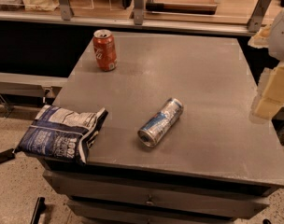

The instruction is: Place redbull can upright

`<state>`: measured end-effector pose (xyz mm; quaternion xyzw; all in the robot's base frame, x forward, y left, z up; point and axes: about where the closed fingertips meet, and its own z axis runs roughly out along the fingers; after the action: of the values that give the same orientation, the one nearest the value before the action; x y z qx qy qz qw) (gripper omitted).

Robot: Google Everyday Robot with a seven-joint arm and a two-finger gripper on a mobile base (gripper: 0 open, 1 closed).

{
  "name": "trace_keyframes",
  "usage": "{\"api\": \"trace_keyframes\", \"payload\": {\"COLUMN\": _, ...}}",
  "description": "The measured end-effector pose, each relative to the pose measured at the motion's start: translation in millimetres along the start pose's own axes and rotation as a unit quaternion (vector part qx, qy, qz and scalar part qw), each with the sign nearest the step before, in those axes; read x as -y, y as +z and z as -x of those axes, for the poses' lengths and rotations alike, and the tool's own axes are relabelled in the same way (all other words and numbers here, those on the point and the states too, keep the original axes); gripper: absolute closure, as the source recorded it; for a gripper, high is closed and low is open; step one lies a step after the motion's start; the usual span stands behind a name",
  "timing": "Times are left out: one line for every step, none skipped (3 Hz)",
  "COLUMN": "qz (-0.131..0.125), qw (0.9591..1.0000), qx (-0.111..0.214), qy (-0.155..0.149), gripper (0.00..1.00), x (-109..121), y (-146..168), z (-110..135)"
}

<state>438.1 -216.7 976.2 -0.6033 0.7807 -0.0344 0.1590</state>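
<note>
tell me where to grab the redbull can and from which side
Probably at mid-body from above, closing across its narrow width: the redbull can lies on its side, pointing near-left to far-right, nothing touching it. The gripper hangs to the right, apart from it.

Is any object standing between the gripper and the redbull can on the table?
Nothing visible does. The gripper is at the right edge of the table; the redbull can lies on its side near the front middle. The orange soda can at the far left and the chip bag at the front left are off that path.
</note>
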Motion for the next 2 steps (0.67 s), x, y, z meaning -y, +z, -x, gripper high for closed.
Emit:
{"api": "trace_keyframes", "payload": {"qz": 0.000, "qw": 1.0000, "qx": 0.000, "qy": 0.000, "gripper": 0.00, "x": 0.0, "y": 0.0, "z": 0.0}}
{"api": "trace_keyframes", "payload": {"qz": -0.002, "qw": 1.0000, "qx": 0.002, "qy": -0.006, "gripper": 0.00, "x": -0.7, "y": -1.2, "z": 3.2}}
